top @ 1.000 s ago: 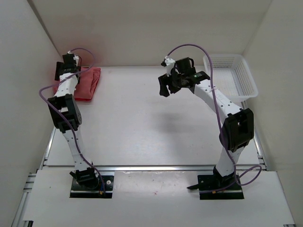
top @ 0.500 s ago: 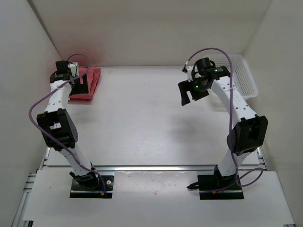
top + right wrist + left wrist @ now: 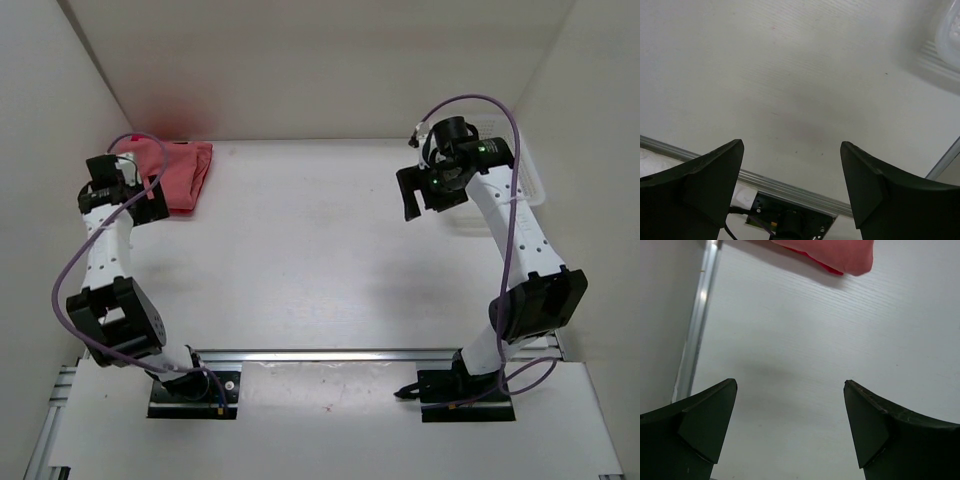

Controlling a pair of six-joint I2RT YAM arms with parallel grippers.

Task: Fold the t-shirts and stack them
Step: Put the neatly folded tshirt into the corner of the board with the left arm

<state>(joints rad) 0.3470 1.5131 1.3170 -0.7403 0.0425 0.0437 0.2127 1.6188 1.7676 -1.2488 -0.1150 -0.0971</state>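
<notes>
Your folded stack of red and pink cotton t-shirts [image 3: 182, 172] lies just beyond the left gripper [image 3: 790, 385], whose jaws stand wide apart and empty. The cloth looks soft, light and limp, so pinch a folded edge. The right gripper [image 3: 792, 144], jaws also apart, hangs well away from the stack over the smooth white tabletop [image 3: 300, 250].

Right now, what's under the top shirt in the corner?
A brighter red shirt peeks out at the edge beneath the salmon shirt. Anything lower is covered.
</notes>
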